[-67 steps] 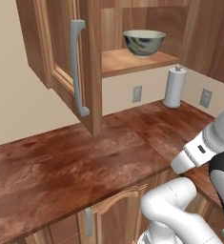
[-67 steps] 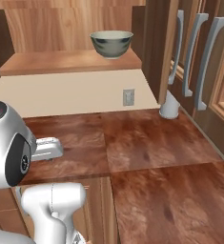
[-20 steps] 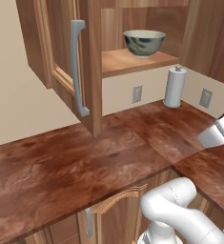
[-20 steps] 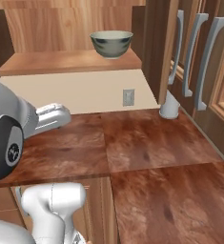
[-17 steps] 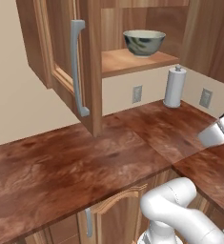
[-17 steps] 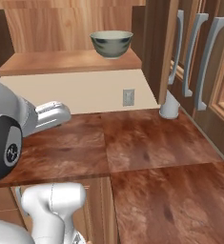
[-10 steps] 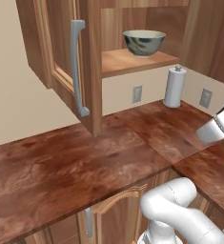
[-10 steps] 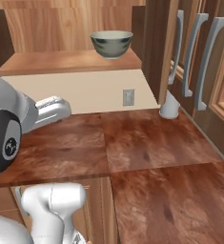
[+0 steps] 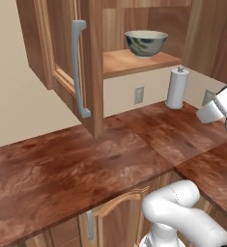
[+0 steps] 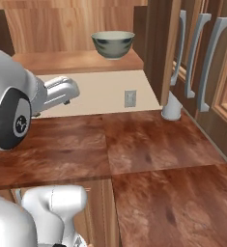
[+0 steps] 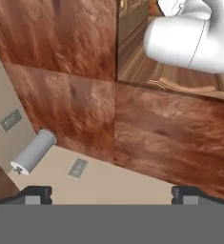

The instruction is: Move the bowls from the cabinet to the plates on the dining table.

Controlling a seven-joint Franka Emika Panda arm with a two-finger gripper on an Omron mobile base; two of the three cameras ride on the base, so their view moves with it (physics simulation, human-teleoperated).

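**A:** Where did the bowl (image 9: 145, 43) sit, and what worried you?

**B:** The grey-green bowl, dark-marked with a cream inside, stood upright near the front edge of the open cabinet's shelf (image 9: 134, 61), above the tabletop (image 9: 76, 164). My concern was the approach: the cabinet door (image 9: 69, 62) hung open beside it, its long grey bar handle (image 9: 78, 72) jutting out, and the arm could have clipped that or the shelf's front edge. A nudge on the glazed, rounded wall might have slid the bowl backward or tipped it off the shelf.

**A:** And the claw?

**B:** The claw (image 11: 111, 192) was released, fingers spread wide, holding nothing, looking down at the glossy reddish wood-grain tabletop, well apart from the bowl.

**A:** Anything else in reach?

**B:** A smooth white paper towel roll (image 9: 177, 88) stood upright at the tabletop's back edge, under the shelf; a sweeping arm could have toppled it.
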